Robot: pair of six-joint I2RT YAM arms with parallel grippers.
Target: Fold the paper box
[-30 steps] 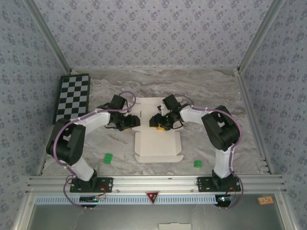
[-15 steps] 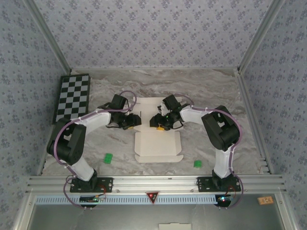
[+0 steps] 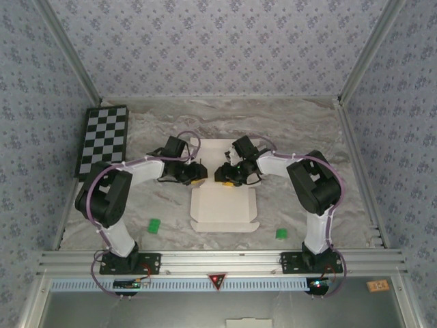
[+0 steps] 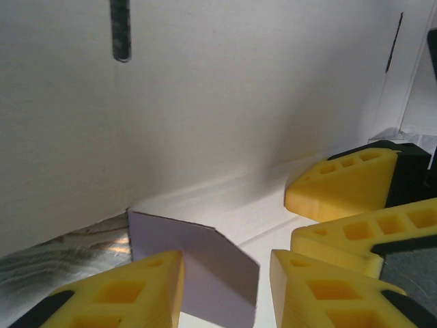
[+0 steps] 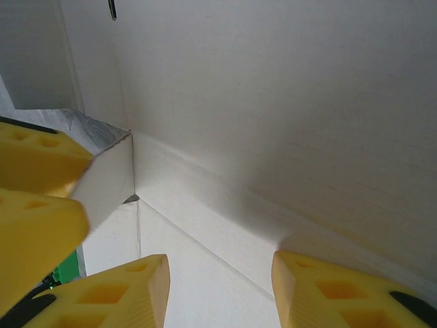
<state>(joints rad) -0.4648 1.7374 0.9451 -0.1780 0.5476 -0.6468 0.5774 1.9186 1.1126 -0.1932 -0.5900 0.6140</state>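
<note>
The box (image 3: 224,208) lies mid-table (image 3: 300,130), cream side up, and both wrist views show one panel standing as a wall. The left gripper (image 4: 225,260) reaches in from 9 o'clock, its jaws parted astride a small upright lavender flap (image 4: 205,273), with a gap beside one finger, so it is not clenched. The right gripper (image 5: 220,263), reaching in from 3 o'clock, hangs released over the box floor, just beside the left.

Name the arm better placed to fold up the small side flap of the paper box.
Probably left. The left gripper straddles the lavender flap of the paper box, jaws open; the right gripper hangs over bare card beside it.
</note>
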